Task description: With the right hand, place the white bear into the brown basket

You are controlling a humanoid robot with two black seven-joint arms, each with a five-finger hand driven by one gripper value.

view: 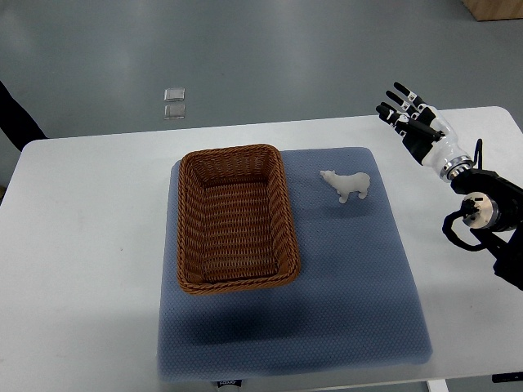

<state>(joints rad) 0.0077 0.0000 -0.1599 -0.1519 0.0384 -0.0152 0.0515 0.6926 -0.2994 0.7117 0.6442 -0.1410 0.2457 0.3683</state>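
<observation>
Small white plastic bear (346, 185) upright on blue mat (351, 269), just right of empty brown woven basket (237, 219). Right hand (413, 118) well right of basket, fingers spread, holding nothing. Risk: toppling light bear during approach.

A white table (82, 245) carries a blue-grey mat (351, 278); on the mat stand a basket (235, 219) and a bear (346, 185).

A small white toy polar bear (346, 185) stands upright on its four legs, head toward the picture's left, just beside the right long wall of a brown rectangular woven wicker basket (289, 219), apart from it, which sits open side up and holds nothing.
</observation>
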